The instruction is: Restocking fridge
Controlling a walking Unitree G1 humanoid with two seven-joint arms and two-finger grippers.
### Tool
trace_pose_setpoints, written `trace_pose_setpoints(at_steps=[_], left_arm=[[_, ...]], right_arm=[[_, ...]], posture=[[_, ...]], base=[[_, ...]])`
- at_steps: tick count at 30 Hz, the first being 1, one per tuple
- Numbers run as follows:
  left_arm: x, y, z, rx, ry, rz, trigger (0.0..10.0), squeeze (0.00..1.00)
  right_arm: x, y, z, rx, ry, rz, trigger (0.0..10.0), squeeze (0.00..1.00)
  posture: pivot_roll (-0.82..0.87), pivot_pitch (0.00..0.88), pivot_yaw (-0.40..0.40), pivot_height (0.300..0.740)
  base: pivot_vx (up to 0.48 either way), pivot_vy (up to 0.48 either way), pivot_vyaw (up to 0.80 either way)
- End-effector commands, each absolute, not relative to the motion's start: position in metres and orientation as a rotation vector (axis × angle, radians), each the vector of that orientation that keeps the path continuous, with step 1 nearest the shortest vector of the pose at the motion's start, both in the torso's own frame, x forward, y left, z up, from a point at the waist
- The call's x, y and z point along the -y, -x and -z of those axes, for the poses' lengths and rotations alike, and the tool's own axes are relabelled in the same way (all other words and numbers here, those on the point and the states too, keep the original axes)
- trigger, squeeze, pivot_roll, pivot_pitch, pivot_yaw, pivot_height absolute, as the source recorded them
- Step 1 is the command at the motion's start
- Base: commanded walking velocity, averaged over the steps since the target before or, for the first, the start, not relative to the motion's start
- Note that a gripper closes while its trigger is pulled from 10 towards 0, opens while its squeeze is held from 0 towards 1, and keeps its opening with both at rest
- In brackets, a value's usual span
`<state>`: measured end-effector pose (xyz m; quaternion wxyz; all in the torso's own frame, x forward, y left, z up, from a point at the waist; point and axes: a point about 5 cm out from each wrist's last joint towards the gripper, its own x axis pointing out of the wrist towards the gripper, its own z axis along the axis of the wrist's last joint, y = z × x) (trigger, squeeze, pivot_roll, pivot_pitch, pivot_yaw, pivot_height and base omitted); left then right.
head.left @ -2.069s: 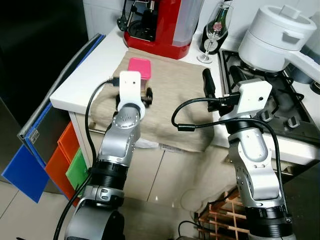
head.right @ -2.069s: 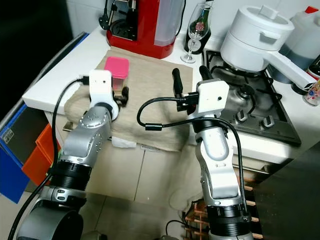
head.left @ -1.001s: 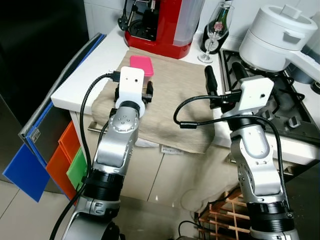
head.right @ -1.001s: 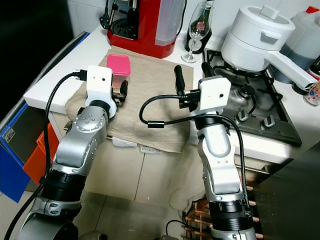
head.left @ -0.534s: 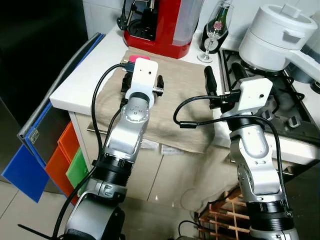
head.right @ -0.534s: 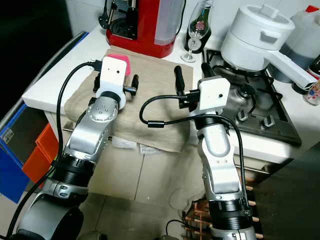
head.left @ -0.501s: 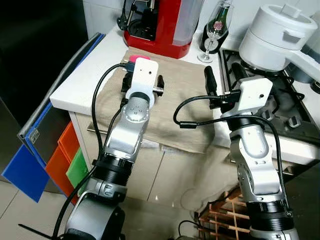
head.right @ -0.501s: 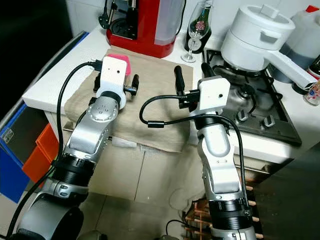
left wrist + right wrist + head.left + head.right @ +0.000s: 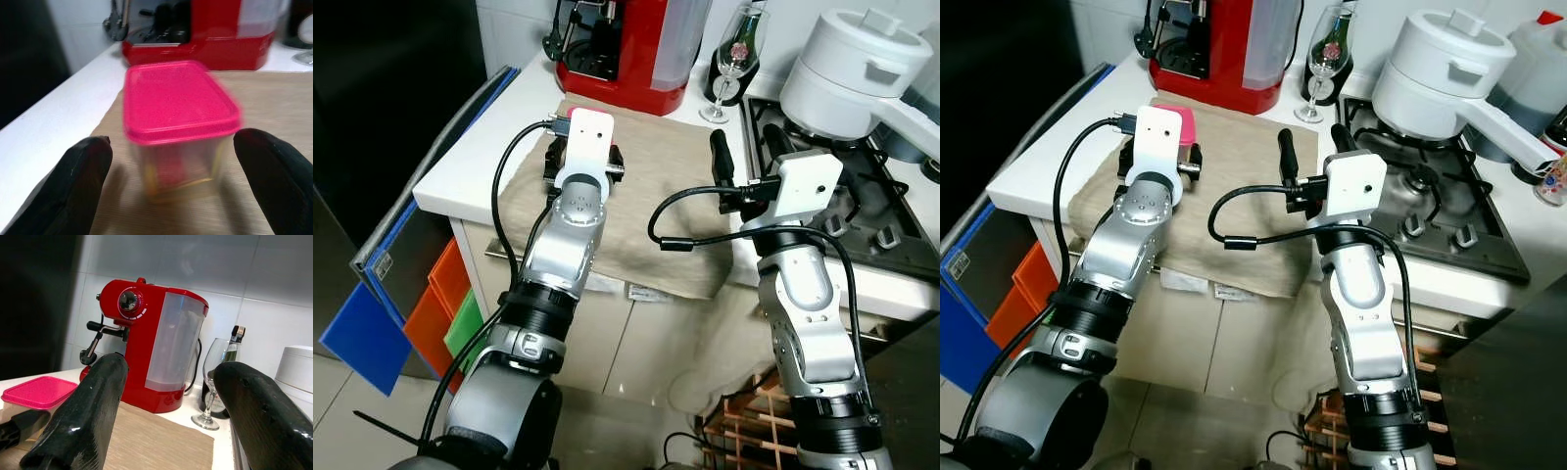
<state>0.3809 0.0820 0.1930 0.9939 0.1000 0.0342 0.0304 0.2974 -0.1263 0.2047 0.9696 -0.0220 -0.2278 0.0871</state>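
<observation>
A clear container with a pink lid [image 9: 178, 112] stands upright on a beige cloth [image 9: 666, 196] on the white counter. My left gripper [image 9: 171, 147] is open, and its two black fingers stop just short of the container. From the head, the white wrist camera hides most of the container, leaving a pink corner [image 9: 1185, 122] showing. My right gripper [image 9: 747, 149] hangs open and empty above the cloth's right edge, to the right of the container.
At the back of the counter stand a red coffee machine [image 9: 626, 49] and a wine glass [image 9: 739, 54]. A white pot [image 9: 857, 69] sits on the gas stove [image 9: 871, 206] to the right. Blue boards [image 9: 372, 323] and coloured drawers [image 9: 440, 304] are at lower left.
My left arm has risen a little and turned, its open fingers just short of the pink-lidded container. The right arm has barely moved.
</observation>
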Motion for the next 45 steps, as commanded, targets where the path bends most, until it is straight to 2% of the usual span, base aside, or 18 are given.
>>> trace_pose_setpoints(at_steps=[1, 42, 43, 45], left_arm=[[-0.082, -0.385, -0.195, -0.070, -0.202, -0.089, 10.0, 0.00], [-0.097, -0.412, -0.194, -0.081, -0.152, -0.018, 10.0, 0.00], [-0.098, -0.413, -0.195, -0.078, -0.138, -0.011, 0.0, 0.00], [-0.098, -0.413, -0.196, -0.077, -0.136, -0.011, 0.0, 0.00]], right_arm=[[0.129, -0.294, -0.206, 0.474, 0.060, -0.166, 10.0, 0.00], [0.130, -0.292, -0.205, 0.462, 0.069, -0.167, 10.0, 0.00], [0.130, -0.292, -0.206, 0.462, 0.070, -0.167, 10.0, 0.00], [0.130, -0.292, -0.206, 0.462, 0.070, -0.167, 10.0, 0.00]], posture=[[-0.10, 0.000, -0.087, 0.740], [-0.12, 0.008, -0.093, 0.740], [-0.12, 0.008, -0.093, 0.740], [-0.12, 0.008, -0.093, 0.740]], base=[[0.000, 0.000, 0.00], [0.000, 0.000, 0.00], [0.000, 0.000, 0.00], [0.000, 0.000, 0.00]])
